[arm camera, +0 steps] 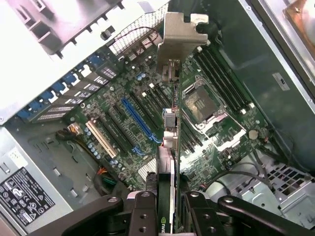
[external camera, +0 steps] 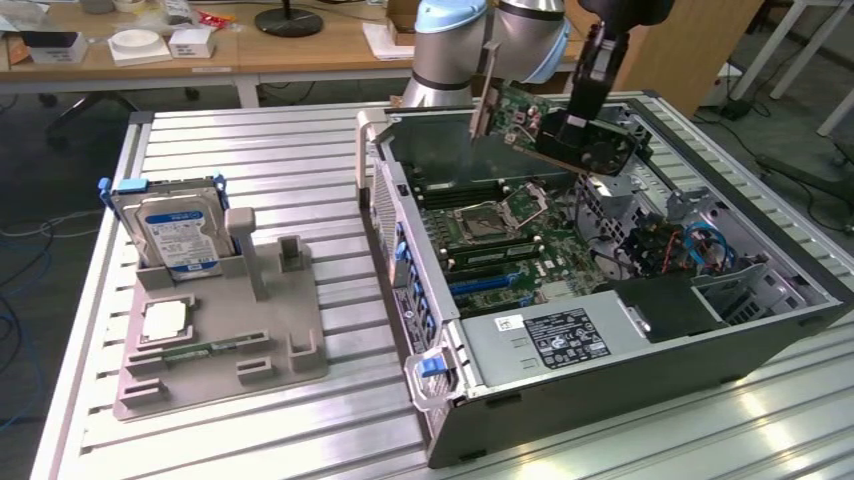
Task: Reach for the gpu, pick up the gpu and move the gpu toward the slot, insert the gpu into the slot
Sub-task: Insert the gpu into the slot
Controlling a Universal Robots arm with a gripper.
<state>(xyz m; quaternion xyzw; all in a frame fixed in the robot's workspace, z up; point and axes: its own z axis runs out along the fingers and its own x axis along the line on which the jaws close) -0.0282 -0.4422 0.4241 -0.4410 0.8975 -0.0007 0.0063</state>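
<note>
Overhead, end effector (arm camera: 166, 204) gripping gpu (external camera: 534, 125), open case (external camera: 747, 340) on slatted metal table (external camera: 267, 150), wooden desks (external camera: 267, 50) behind

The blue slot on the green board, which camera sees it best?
The wrist view: the blue slot lies in the open on the motherboard, seen along its whole length, below the gpu held in the pincer. In the exterior view the slot shows as a short blue strip deep inside the computer case.
</note>
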